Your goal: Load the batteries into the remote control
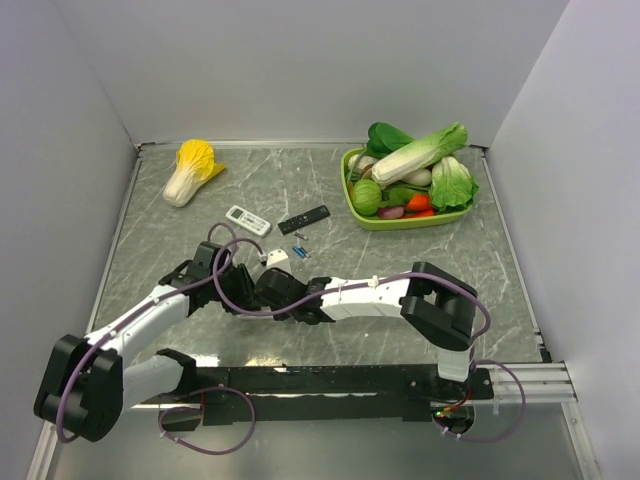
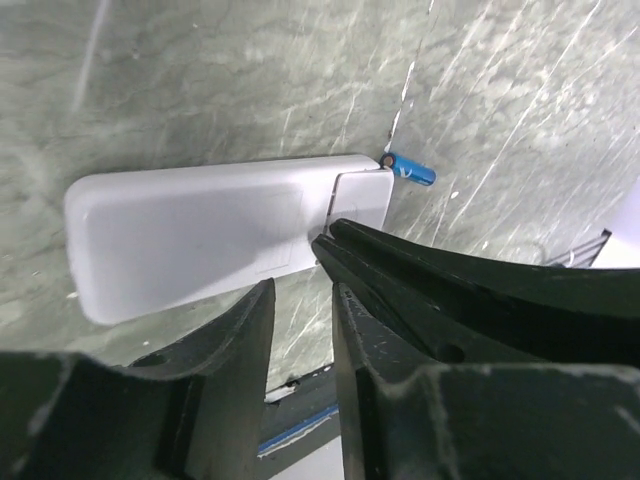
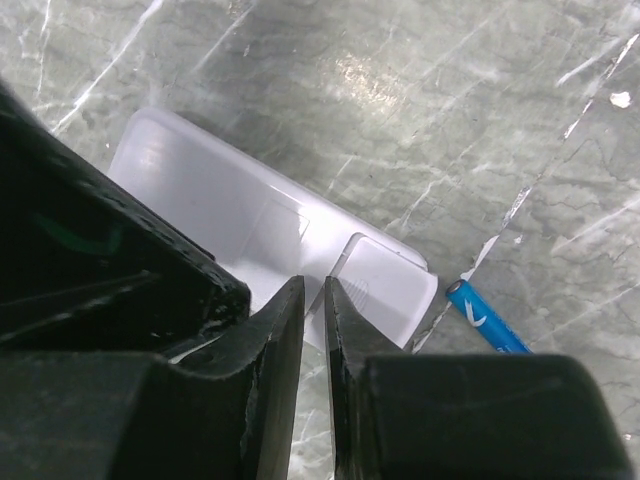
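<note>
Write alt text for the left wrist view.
White remote control lying back-up on a marbled table, a blue battery at its far right corner. The left gripper and right gripper crowd its near edge.

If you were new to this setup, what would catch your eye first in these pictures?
The left gripper and right gripper meet mid-table at the remote control, which lies back up with its battery cover ajar. One blue battery lies beside that end. At the far right, a green tray heaped with vegetables stands out.

Table holds yellow cabbage, small white remote, black remote, green vegetable bowl.
</note>
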